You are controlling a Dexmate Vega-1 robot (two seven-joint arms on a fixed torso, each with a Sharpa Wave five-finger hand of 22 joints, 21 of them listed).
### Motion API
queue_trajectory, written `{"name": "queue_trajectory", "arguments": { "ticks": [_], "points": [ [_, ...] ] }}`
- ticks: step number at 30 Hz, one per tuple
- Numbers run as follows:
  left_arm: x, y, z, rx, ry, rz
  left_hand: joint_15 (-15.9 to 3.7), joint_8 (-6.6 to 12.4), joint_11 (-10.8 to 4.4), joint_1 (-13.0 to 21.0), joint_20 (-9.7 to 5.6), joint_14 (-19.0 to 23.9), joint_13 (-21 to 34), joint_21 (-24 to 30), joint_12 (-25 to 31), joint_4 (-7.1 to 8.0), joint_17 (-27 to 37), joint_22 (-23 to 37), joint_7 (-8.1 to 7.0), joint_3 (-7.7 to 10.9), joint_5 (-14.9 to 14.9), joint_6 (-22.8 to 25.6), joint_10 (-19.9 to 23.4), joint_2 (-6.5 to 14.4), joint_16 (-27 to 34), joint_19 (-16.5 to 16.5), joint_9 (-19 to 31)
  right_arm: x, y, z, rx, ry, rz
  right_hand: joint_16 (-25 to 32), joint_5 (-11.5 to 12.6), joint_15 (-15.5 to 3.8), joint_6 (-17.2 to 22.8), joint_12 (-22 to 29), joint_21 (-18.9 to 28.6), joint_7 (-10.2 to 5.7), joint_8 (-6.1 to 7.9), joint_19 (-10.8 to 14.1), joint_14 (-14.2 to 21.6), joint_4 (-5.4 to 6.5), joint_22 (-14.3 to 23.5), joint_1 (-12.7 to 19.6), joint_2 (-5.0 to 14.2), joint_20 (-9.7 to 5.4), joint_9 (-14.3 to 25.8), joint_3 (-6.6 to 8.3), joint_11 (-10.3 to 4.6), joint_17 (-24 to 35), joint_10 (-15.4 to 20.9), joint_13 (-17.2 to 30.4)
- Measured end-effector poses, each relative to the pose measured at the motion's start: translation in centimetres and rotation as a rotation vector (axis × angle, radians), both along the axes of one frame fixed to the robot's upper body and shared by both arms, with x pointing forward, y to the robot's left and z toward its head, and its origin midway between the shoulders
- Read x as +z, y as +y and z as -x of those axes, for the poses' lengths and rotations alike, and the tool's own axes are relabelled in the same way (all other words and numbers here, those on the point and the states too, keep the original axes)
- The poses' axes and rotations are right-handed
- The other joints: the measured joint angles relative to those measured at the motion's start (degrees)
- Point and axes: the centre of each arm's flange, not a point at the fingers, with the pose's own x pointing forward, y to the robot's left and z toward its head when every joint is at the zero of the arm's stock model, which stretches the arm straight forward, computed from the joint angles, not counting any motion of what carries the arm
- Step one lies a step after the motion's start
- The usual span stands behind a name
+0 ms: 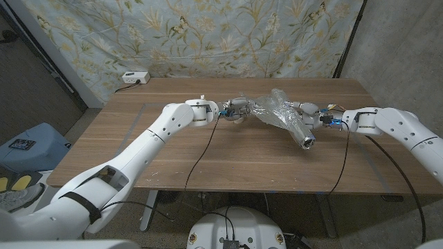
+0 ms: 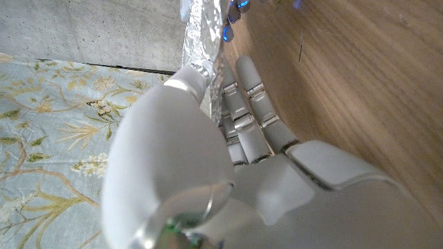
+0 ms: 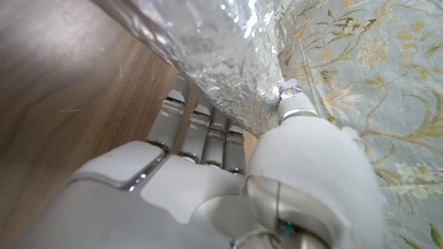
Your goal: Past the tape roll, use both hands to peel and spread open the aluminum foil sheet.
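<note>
Left hand (image 1: 235, 108): white, at the far middle of the wooden table (image 1: 208, 152). In the left wrist view its fingers (image 2: 252, 111) run up along a strip of crinkled silver aluminum foil sheet (image 2: 201, 41), with the thumb side pressed against the foil edge. Judged pinching the foil's left end.

Right hand (image 1: 310, 111): white, at about 3 o'clock from the left hand, foil between the 2. In the right wrist view the foil (image 3: 214, 48) passes over its fingers (image 3: 201, 124) and the thumb sits on the sheet's edge. Judged gripping the foil's right end.

Foil sheet (image 1: 277, 107): far middle of the table, held between both hands. It is a rumpled, partly raised mass, not flat. From the bunched centre a tube-like rolled portion (image 1: 299, 131) runs toward 5 o'clock and ends in a dark open mouth.

No tape roll can be made out; the shiny ring-like bit near the left hand is too small to call.

Progress, as a judgement: both hands have purchase and the sheet is partly pulled apart, roughly midway. Left to do: draw the hands further apart, unfurl the rolled portion, and lay the sheet spread on the table.
</note>
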Motion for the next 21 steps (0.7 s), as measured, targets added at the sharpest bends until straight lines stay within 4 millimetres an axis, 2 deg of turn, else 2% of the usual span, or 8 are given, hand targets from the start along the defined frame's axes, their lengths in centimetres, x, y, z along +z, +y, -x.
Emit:
{"name": "queue_trajectory", "arguments": {
  "ticks": [7,12,17,18,21],
  "points": [
    [0.0,0.5,-0.2,-0.005,0.005,-0.010,0.00,0.00,0.00,0.00,-0.20,0.00,0.00,0.18,-0.01,-0.07,0.39,0.00,-0.19,0.07,0.00,0.20,0.01,0.00,0.00,-0.24,0.10,-0.3,0.2,0.0,0.004,0.002,-0.037,-0.48,-0.01,0.00,-1.54,-0.87,0.00,1.08,-1.18,0.11,0.00,0.00,0.00,-0.03,-0.03,-0.11,-0.56,0.00,-0.02,-0.72,0.02,-1.03],
    [0.2,0.9,-0.3,-0.014,0.006,-0.014,0.00,0.00,0.08,0.00,-0.29,0.00,-0.01,0.41,-0.01,-0.07,0.55,0.00,-0.20,0.40,-0.01,0.21,0.12,0.00,0.00,-0.33,0.10,-0.5,0.3,-0.2,0.008,0.005,-0.059,-1.45,-0.01,0.36,-1.54,-2.55,0.00,1.08,-1.50,0.11,-0.37,0.00,0.05,-0.44,-0.44,-0.11,-1.34,0.00,-0.10,-1.57,0.05,-2.04],
    [0.3,1.2,-0.3,-0.020,0.008,-0.019,0.00,0.00,-0.11,-0.38,-0.29,0.00,-0.02,0.41,-0.44,-0.07,0.85,0.00,-0.19,0.56,-0.01,0.41,0.31,-0.38,0.00,-0.33,0.10,-0.6,0.3,-0.3,0.015,0.004,-0.074,-2.53,0.15,1.56,-1.86,-5.32,-0.03,1.39,-2.07,0.09,-1.54,-0.32,0.15,-1.06,-1.05,-0.06,-2.39,-0.14,1.31,-2.48,-2.91,-3.56],
    [0.4,1.4,-0.4,-0.020,0.007,-0.021,0.00,0.00,-0.11,-0.38,-0.29,0.00,-0.02,0.41,-0.45,-0.07,0.85,-0.03,-0.18,0.56,-0.01,0.41,0.31,-0.38,0.00,-0.33,0.10,-0.6,0.3,-0.4,0.021,0.001,-0.081,-2.54,0.15,1.76,-1.86,-5.72,-0.29,1.39,-2.11,0.08,-1.35,-0.29,0.15,-1.10,-1.09,0.33,-2.59,-0.17,1.62,-2.64,-3.28,-3.80],
    [0.5,1.5,-0.4,-0.023,0.006,-0.025,0.00,0.00,-0.11,-0.38,-0.29,0.00,-0.02,0.41,-0.45,-0.07,1.08,-0.27,-0.12,0.56,-0.01,0.48,0.31,-0.39,0.00,-0.33,0.31,-0.7,0.3,-0.5,0.025,0.001,-0.092,-2.71,0.15,2.08,-1.85,-6.20,-0.35,1.40,-2.11,0.08,-1.23,-0.06,0.15,-1.25,-1.24,0.33,-2.98,-0.40,1.77,-3.02,-3.62,-4.34]
  ]
}}
